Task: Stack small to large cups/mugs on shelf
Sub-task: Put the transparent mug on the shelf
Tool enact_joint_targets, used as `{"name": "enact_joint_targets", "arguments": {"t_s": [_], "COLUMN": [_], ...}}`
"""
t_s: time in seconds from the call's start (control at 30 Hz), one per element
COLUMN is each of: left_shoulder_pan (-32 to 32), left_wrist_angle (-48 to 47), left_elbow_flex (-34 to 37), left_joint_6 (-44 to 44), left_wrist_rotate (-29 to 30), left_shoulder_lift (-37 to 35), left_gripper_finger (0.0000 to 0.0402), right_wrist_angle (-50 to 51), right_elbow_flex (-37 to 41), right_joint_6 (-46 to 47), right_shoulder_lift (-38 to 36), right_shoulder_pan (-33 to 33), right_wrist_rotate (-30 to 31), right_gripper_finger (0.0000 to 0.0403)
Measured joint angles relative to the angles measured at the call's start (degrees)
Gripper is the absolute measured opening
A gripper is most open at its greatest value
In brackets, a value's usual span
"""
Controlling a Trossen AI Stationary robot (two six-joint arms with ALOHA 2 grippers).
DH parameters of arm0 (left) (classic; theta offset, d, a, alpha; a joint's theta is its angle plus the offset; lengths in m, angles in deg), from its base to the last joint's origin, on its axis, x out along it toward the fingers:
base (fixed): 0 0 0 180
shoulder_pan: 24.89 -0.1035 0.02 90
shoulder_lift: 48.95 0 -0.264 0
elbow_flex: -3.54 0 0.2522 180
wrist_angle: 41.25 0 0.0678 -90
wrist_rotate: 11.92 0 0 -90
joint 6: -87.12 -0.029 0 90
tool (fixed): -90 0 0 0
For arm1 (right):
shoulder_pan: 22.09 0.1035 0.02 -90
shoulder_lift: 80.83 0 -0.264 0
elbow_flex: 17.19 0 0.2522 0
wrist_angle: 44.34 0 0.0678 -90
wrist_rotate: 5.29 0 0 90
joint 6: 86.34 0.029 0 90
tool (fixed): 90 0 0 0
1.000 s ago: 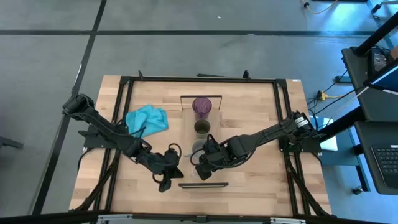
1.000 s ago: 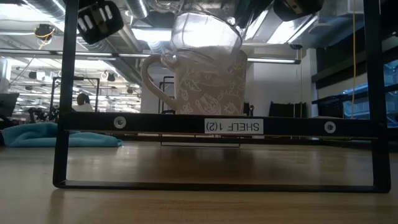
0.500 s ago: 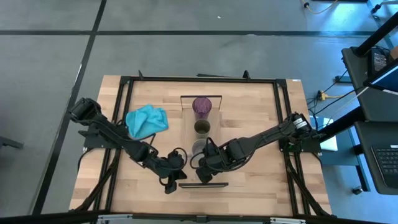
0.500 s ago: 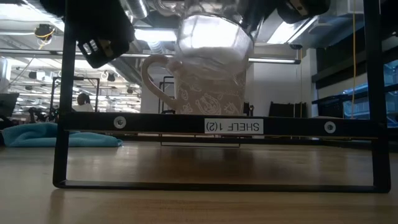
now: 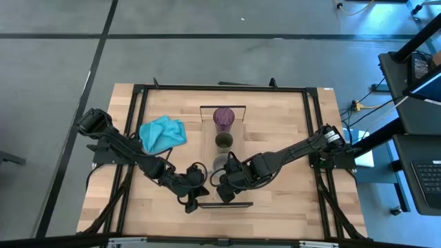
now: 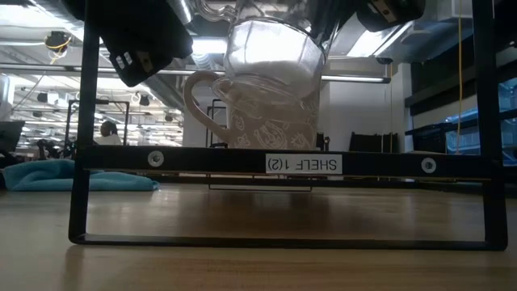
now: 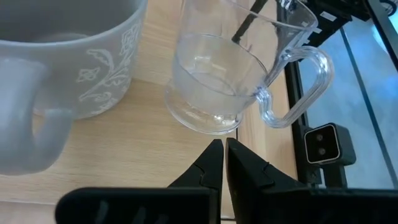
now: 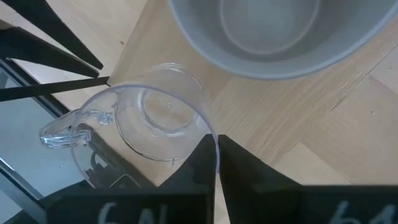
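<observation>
Clear glass: the small clear glass cup with a handle (image 7: pixel 214 84) is held at the near end of the shelf, just beside the grey mug. In the left wrist view it is tilted, and whether its base touches the board cannot be told.
Right gripper: the right gripper (image 8: pixel 214 152) is closed on the rim of the clear glass, one finger inside the wall and one outside.
Grey mug: the grey handled mug with a pale flower pattern (image 6: pixel 266 109) stands on the shelf, directly behind the glass in the low view.
Other cups: the small dark olive cup (image 5: pixel 223 141) and the tall purple tumbler (image 5: pixel 224 118) are placed further along the same board, in this order.
Shelf: the long narrow light-wood board with a thin black metal frame (image 6: pixel 404 164) carries a label at its front edge.
Left gripper: the left gripper (image 7: pixel 219 152) is kept low beside the shelf end, its fingers pressed together on nothing, pointed at the glass.
Step in hand: it seems the glass is being set down as the last and smallest of the row.
Advice: the glass should be brought upright, lowered until its base is flat on the wood, and released only then; a gap to the grey mug should be kept, and the handle kept clear of the black frame.
Teal cloth: the crumpled teal cloth (image 5: pixel 162 132) lies on the tabletop, well apart.
</observation>
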Motion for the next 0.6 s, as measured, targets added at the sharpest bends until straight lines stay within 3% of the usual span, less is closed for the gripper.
{"name": "enact_joint_targets", "arguments": {"t_s": [0.6], "left_shoulder_pan": [-0.13], "left_wrist_angle": [-0.11], "left_elbow_flex": [0.0], "left_joint_6": [-1.62], "left_wrist_rotate": [1.45], "left_shoulder_lift": [0.03], "left_gripper_finger": [0.0014], "right_wrist_angle": [-1.81], "right_elbow_flex": [-0.02], "right_joint_6": [-0.04], "right_shoulder_lift": [0.0], "right_shoulder_pan": [0.0], "right_wrist_rotate": [0.0], "right_gripper_finger": [0.0035]}}
